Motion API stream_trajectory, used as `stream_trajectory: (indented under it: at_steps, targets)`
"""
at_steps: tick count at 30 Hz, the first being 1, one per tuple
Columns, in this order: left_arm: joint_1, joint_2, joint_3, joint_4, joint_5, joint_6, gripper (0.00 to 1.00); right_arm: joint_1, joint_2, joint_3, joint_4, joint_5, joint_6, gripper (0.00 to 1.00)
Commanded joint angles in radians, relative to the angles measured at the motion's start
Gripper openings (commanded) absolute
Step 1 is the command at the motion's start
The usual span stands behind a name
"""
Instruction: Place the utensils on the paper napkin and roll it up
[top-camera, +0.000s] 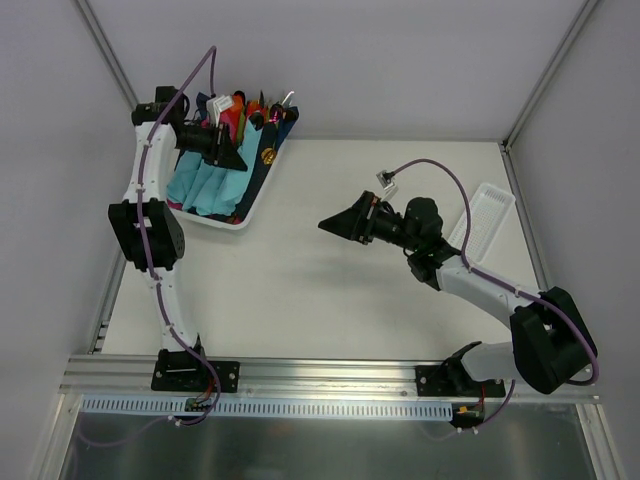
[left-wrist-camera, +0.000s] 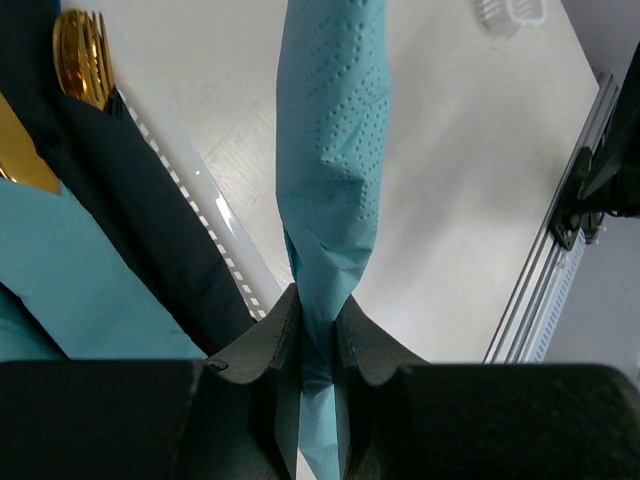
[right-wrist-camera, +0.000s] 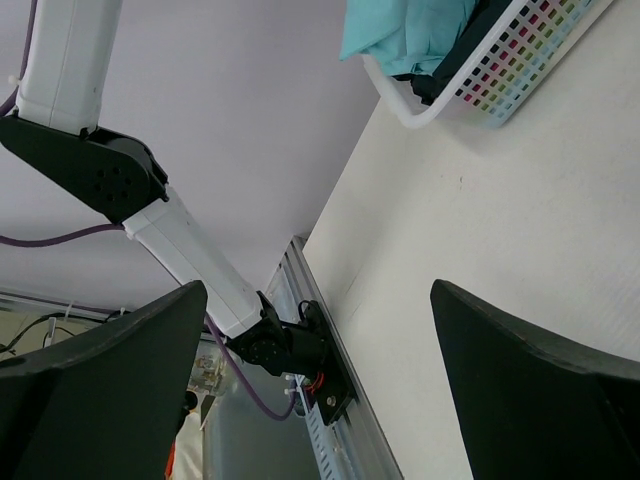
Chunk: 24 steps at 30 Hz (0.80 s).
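My left gripper (top-camera: 236, 158) is over the white basket (top-camera: 262, 190) at the back left. In the left wrist view it (left-wrist-camera: 318, 330) is shut on a teal paper napkin (left-wrist-camera: 335, 150), which is pinched to a narrow strip between the jaws and held above the basket's rim (left-wrist-camera: 200, 190). A gold-coloured fork (left-wrist-camera: 80, 55) lies in the basket on a navy napkin (left-wrist-camera: 150, 230); it shows as a gold spot in the top view (top-camera: 268, 155). My right gripper (top-camera: 326, 224) is open and empty above the middle of the table; its fingers (right-wrist-camera: 520, 380) stand wide apart.
The basket holds more teal napkins (top-camera: 208, 185), a navy one and coloured items at its far end (top-camera: 245, 110). A clear plastic tray (top-camera: 485, 215) lies at the right side of the table. The basket also shows in the right wrist view (right-wrist-camera: 500, 90).
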<state>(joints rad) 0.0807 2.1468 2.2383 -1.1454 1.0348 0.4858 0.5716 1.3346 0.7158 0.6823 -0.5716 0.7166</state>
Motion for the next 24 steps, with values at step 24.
stream_trajectory:
  at_steps: [24]
  targets:
    - [-0.001,0.157,0.053,-0.123,-0.030,0.159,0.00,-0.003,0.038,-0.007,0.011,-0.028,-0.011,0.99]
